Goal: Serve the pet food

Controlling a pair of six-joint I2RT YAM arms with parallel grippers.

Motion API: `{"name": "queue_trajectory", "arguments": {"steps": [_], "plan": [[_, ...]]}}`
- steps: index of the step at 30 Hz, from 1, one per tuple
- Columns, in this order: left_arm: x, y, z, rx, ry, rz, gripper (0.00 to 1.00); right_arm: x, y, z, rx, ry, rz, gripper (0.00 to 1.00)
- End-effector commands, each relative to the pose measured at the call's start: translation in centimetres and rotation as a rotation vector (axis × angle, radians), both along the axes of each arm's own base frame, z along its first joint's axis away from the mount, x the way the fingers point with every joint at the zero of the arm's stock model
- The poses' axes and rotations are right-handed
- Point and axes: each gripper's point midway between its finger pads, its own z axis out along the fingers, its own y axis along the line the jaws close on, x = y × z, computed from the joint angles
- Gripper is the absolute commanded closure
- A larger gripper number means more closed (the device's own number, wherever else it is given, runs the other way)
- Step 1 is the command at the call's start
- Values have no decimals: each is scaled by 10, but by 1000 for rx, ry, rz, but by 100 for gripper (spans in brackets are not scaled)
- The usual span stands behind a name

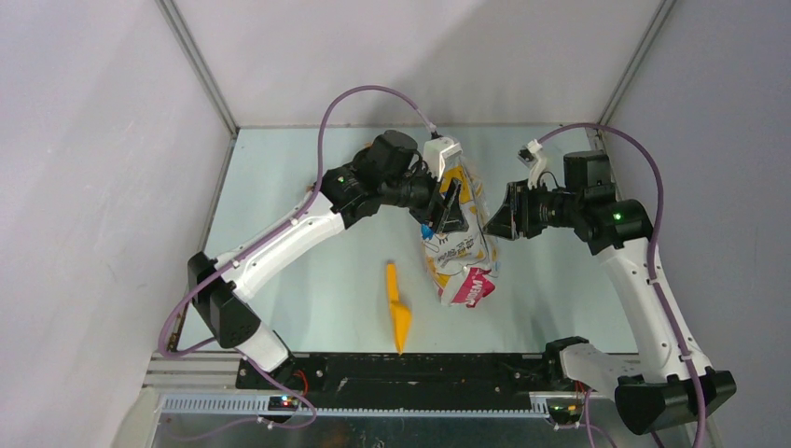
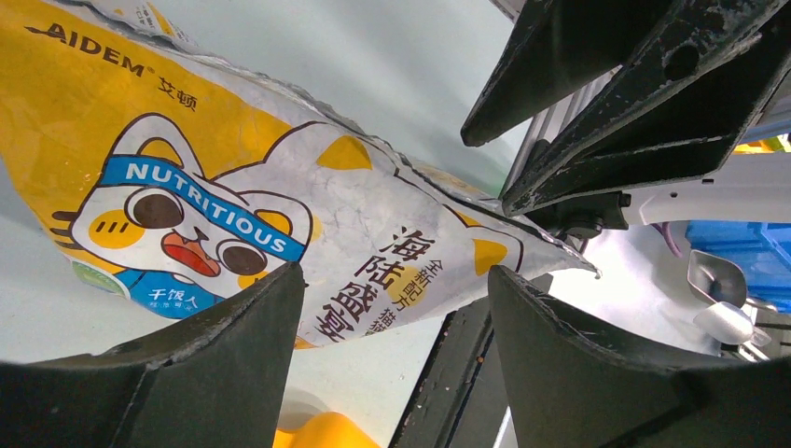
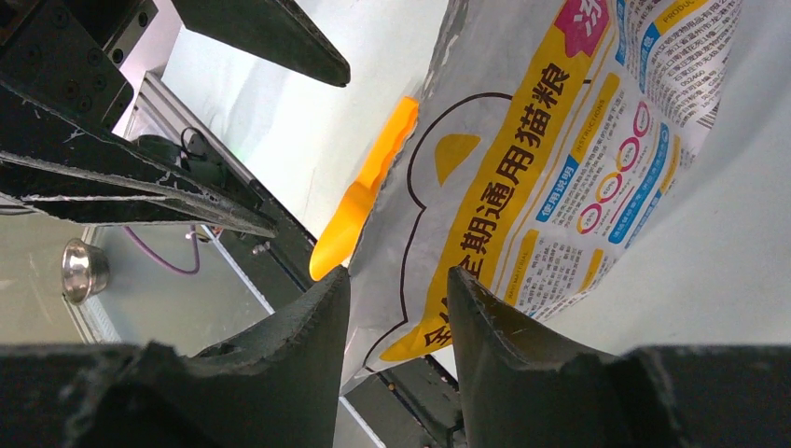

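Observation:
The printed cat bag (image 1: 457,247) stands on the pale green table, its top edge up. It also shows in the left wrist view (image 2: 354,215) and the right wrist view (image 3: 522,187). My left gripper (image 1: 450,207) is open at the bag's upper left side, and the bag sits beyond its fingertips (image 2: 395,271). My right gripper (image 1: 504,222) is open at the bag's right side, its jaws either side of the bag's edge (image 3: 399,273). The orange scoop (image 1: 398,308) lies left of the bag. No heap of pet food shows.
A black rail (image 1: 401,369) runs along the table's near edge, with a tiny brown bit on it (image 2: 478,359). A metal bowl (image 3: 79,271) sits below the table edge. A blue bin (image 2: 746,247) and metal cups (image 2: 714,280) are off to the side.

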Motion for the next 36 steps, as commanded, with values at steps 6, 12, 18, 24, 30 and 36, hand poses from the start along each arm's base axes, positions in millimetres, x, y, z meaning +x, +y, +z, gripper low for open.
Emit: {"name": "queue_trajectory", "arguments": {"steps": [6,12,18,24,30,36], "plan": [[-1,-2,38,-74,-72,-9,21,-1,7,6,39,-4,30,52],[-1,0,36,-65,-76,-9,21,-8,12,11,75,10,59,52],[-2,1,36,-65,-76,-10,21,-4,7,2,51,22,24,55],[-2,2,36,-63,-79,-7,21,-1,0,-4,20,19,-9,59],[-2,1,36,-64,-79,-6,21,0,-3,-2,27,15,-26,60],[-2,1,35,-62,-77,-8,21,-2,-4,4,63,23,-33,61]]}}
